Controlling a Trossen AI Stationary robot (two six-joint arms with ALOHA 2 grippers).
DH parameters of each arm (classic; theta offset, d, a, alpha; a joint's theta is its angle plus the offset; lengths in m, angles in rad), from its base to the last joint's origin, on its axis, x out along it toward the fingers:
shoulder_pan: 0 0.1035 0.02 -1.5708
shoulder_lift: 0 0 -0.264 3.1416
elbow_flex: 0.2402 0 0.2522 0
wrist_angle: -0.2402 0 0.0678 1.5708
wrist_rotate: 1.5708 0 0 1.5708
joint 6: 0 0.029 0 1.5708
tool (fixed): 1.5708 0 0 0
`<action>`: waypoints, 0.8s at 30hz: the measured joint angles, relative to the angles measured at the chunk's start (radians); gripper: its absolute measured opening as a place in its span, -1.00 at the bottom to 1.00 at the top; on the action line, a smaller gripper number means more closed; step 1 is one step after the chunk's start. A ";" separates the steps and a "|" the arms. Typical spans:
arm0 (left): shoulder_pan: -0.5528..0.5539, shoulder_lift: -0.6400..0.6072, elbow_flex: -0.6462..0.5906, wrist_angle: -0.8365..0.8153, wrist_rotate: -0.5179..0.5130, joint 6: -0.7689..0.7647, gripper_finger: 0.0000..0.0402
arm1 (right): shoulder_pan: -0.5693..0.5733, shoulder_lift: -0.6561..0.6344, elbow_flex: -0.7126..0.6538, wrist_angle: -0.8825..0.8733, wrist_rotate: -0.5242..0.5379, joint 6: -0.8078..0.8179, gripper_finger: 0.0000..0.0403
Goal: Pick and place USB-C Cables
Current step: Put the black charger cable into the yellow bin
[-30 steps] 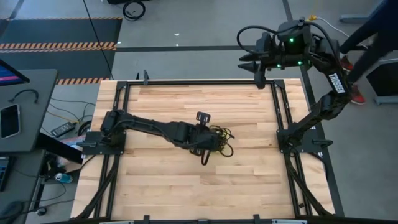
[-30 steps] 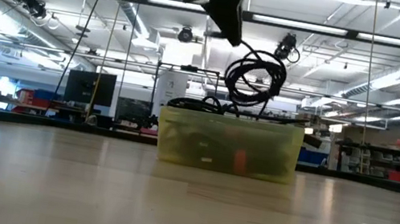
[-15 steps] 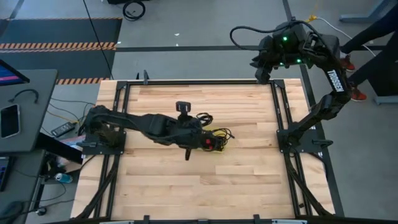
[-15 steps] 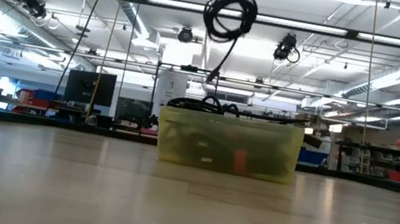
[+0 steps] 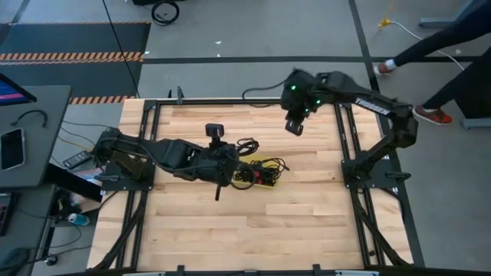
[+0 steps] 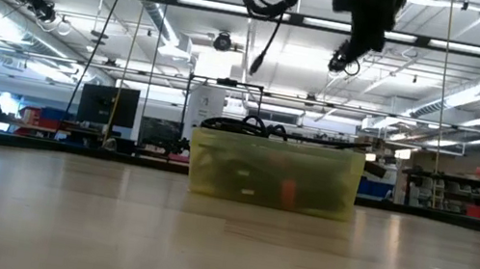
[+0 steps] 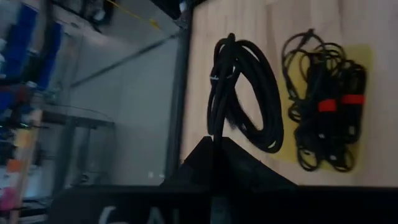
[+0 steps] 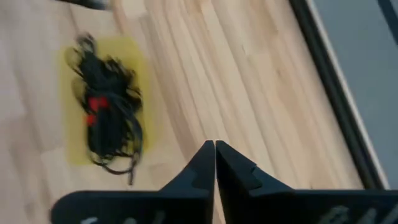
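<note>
Wooden desk (image 5: pixel 192 215), yellow bin (image 6: pixel 273 172) of cables (image 8: pixel 109 121) mid-desk. Left hand (image 7: pixel 214 146) above bin pinching coiled cable (image 7: pixel 242 93); right hand (image 8: pixel 215 152) beyond bin, pressed together, empty.

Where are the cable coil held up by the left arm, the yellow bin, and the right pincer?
Held cable coil (image 7: pixel 245 93): left wrist view, on the loop's black cord.
Yellow bin (image 6: pixel 339 185): low view, on its front wall.
Right pincer (image 8: pixel 215 163): right wrist view, between its shut fingertips, holding nothing.

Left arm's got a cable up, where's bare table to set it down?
Bare wood runs along the table's near edge and its far left corner. The middle is crowded: yellow bin of cables, left gripper holding the coiled cable. Right gripper hangs far right.
</note>
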 joint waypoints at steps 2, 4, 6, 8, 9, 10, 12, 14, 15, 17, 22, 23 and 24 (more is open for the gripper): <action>-0.003 0.001 0.000 -0.017 0.044 -0.032 -0.92 | -0.001 0.000 -0.072 0.046 0.002 0.008 -0.97; -0.003 0.008 -0.001 -0.019 0.079 -0.045 -0.92 | -0.002 0.000 -0.130 0.114 0.001 0.030 -0.97; -0.006 0.015 -0.011 -0.020 0.093 -0.047 -0.92 | -0.003 0.000 -0.172 0.192 -0.020 0.035 -0.98; -0.009 0.018 -0.029 -0.002 0.110 -0.047 -0.92 | -0.002 0.000 -0.201 0.300 -0.053 0.054 -0.98; -0.008 0.018 -0.040 0.011 0.121 -0.049 -0.92 | -0.002 0.000 -0.210 0.350 -0.075 0.065 -0.98; -0.007 0.018 -0.052 0.017 0.131 -0.059 -0.92 | -0.003 0.000 -0.215 0.382 -0.097 0.073 -0.99; -0.006 0.018 -0.088 0.049 0.149 -0.066 -0.92 | -0.003 0.000 -0.217 0.428 -0.112 0.077 -0.99; -0.006 0.018 -0.143 0.121 0.161 -0.067 -0.92 | -0.003 0.000 -0.213 0.450 -0.120 0.077 -0.99; -0.006 0.019 -0.173 0.159 0.170 -0.066 -0.92 | -0.003 -0.001 -0.212 0.459 -0.128 0.077 -0.99; -0.006 0.019 -0.235 0.242 0.178 -0.060 -0.92 | -0.003 -0.006 -0.212 0.458 -0.138 0.081 -0.99; -0.002 0.020 -0.424 0.503 0.183 -0.013 -0.92 | -0.001 -0.012 -0.212 0.457 -0.160 0.082 -0.99; -0.002 0.021 -0.457 0.547 0.184 -0.013 -0.92 | 0.000 -0.012 -0.212 0.457 -0.163 0.084 -0.99; 0.000 0.021 -0.488 0.585 0.190 -0.013 -0.92 | 0.000 -0.012 -0.212 0.456 -0.163 0.087 -1.00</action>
